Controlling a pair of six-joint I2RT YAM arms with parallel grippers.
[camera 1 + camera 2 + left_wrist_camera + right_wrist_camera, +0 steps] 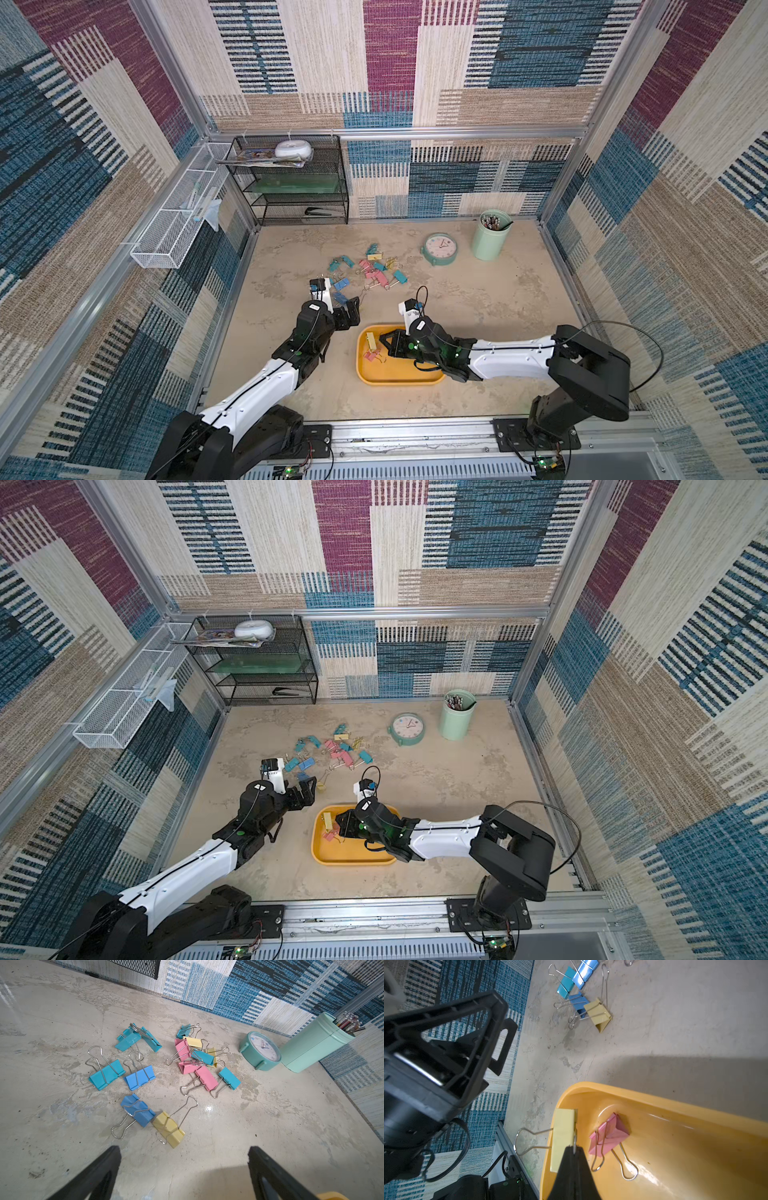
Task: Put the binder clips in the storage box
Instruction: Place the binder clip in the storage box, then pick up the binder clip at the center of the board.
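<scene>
Right gripper (pixel 574 1152), clamped on a pale yellow binder clip (pixel 563 1138), hangs over the shallow yellow-orange plastic storage box (pixel 654 1103); letting go looks like the next move. Left gripper (pixel 185 1150) hovers open and empty beside loose pastel clips (pixel 138 1077).

white arm links (pixel 515 357), black joints (pixel 590 370), black triangular fingers (pixel 112 1157), thin cables (pixel 468 1145)

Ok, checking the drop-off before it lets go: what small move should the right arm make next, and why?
Probably shift the right tool slightly toward the middle of the storage box before opening. It is shut on the yellow clip by a wire handle, which hangs at the rim, its other handle sticking out past it.
</scene>
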